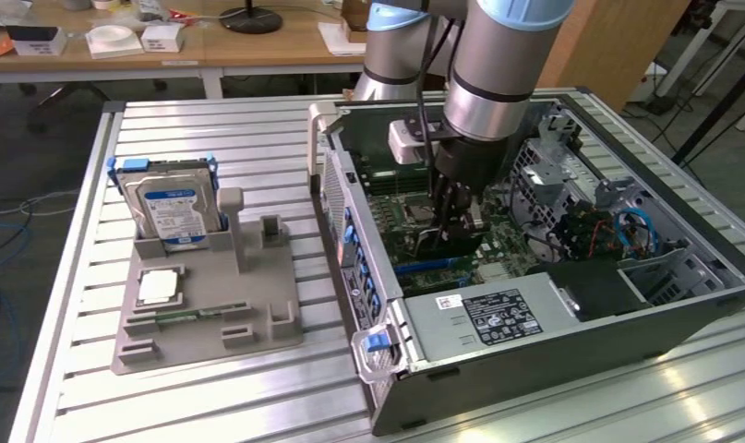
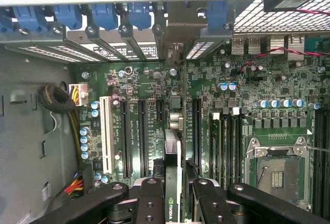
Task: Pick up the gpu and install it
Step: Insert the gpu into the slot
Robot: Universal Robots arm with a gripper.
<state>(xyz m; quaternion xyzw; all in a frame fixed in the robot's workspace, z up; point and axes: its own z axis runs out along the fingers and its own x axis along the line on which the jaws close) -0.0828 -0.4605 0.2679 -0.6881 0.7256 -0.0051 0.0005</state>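
Gpu [image 2: 174, 180] stands on edge between my fingers [image 2: 149, 203], above motherboard [image 2: 242, 87], over black expansion slots [image 2: 142, 136]. My gripper [image 2: 174, 198] closes narrow on card, inside open computer case [image 1: 667, 318]. Hard drive [image 1: 173, 210] stays upright on grey tray [image 1: 212, 328], outside case.

Green motherboard [image 2: 154, 87], blue slot clips [image 2: 105, 15], blue-labelled silver hard drive [image 1: 169, 208]
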